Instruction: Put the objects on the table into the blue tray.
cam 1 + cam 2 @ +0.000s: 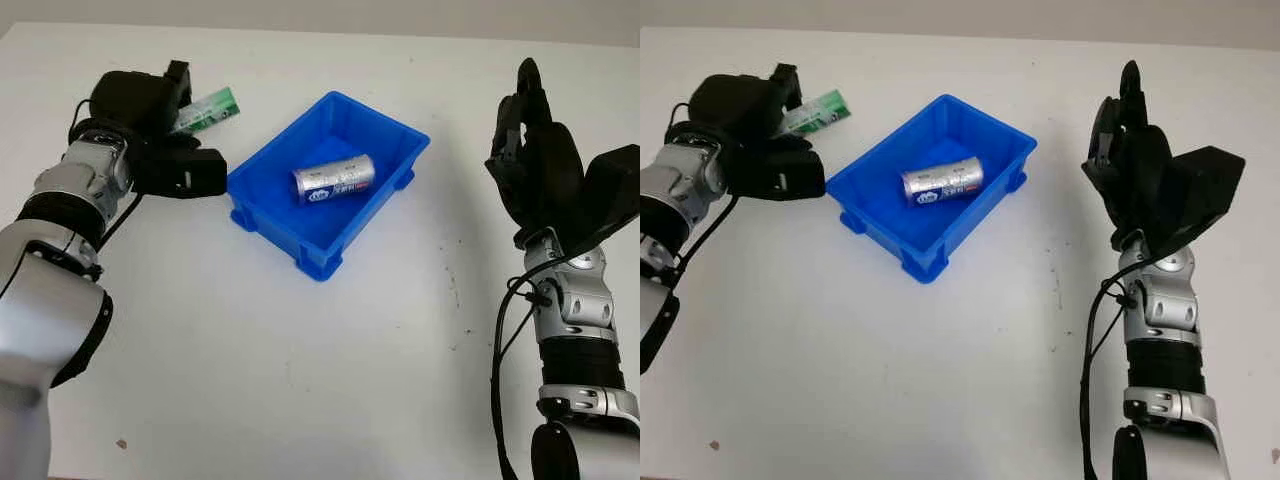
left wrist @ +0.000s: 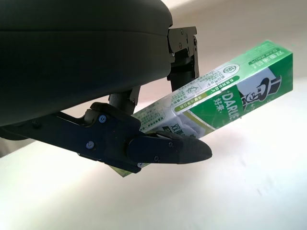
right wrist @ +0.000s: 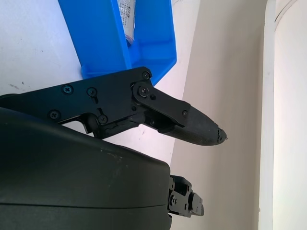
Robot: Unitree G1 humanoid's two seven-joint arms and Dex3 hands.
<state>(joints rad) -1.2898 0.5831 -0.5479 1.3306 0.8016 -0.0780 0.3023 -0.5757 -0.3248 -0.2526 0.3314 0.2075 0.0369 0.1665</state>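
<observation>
A blue tray (image 1: 264,175) sits mid-table, turned at an angle, with a silver can (image 1: 333,179) lying on its side inside. Just left of the tray, my left hand (image 1: 178,120) is shut on a green toothpaste box (image 1: 207,109), held above the table with its free end pointing toward the tray's far-left side. In the left wrist view the green toothpaste box (image 2: 225,96) sticks out past my black fingers (image 2: 163,148), which clamp its lower half. My right hand (image 1: 525,130) is open, raised and pointing forward to the right of the tray, with nothing in it.
The white table (image 1: 300,380) spreads wide in front of the tray, with a few small dark specks. The table's far edge (image 1: 320,35) runs along the back. In the right wrist view the blue tray (image 3: 105,33) and part of the can appear beyond the fingers.
</observation>
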